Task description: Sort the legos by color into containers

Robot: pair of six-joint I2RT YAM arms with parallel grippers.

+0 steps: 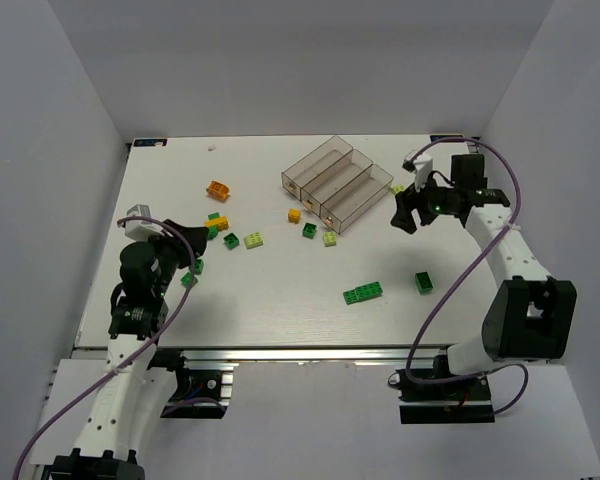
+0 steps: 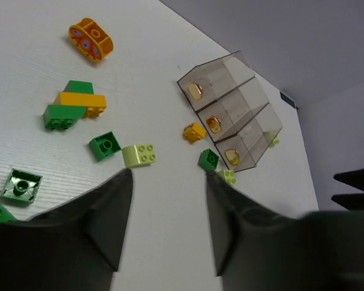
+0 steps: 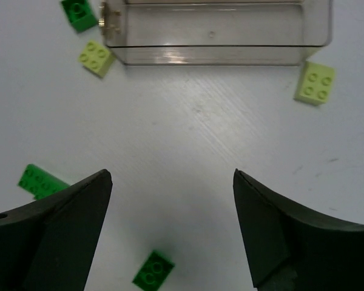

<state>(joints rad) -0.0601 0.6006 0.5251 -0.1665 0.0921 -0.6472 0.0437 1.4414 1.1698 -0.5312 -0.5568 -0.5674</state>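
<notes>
The clear three-bin containers (image 1: 335, 182) stand at the back middle; they also show in the left wrist view (image 2: 230, 112) and the right wrist view (image 3: 218, 27). Legos lie scattered on the white table: an orange one (image 1: 218, 189), a green and yellow stack (image 1: 216, 222), a green (image 1: 231, 240) and a pale one (image 1: 253, 240), a long green one (image 1: 363, 293) and a green one (image 1: 423, 282). My left gripper (image 1: 193, 243) (image 2: 168, 172) is open and empty, near the green brick (image 2: 103, 145) and pale brick (image 2: 140, 155). My right gripper (image 1: 405, 212) (image 3: 171, 174) is open and empty, right of the bins.
Small orange (image 1: 294, 214), green (image 1: 309, 231) and pale (image 1: 330, 238) bricks lie at the bins' near end. A pale brick (image 3: 316, 83) lies at the bins' right side. Green bricks (image 1: 192, 272) lie by the left arm. White walls enclose the table.
</notes>
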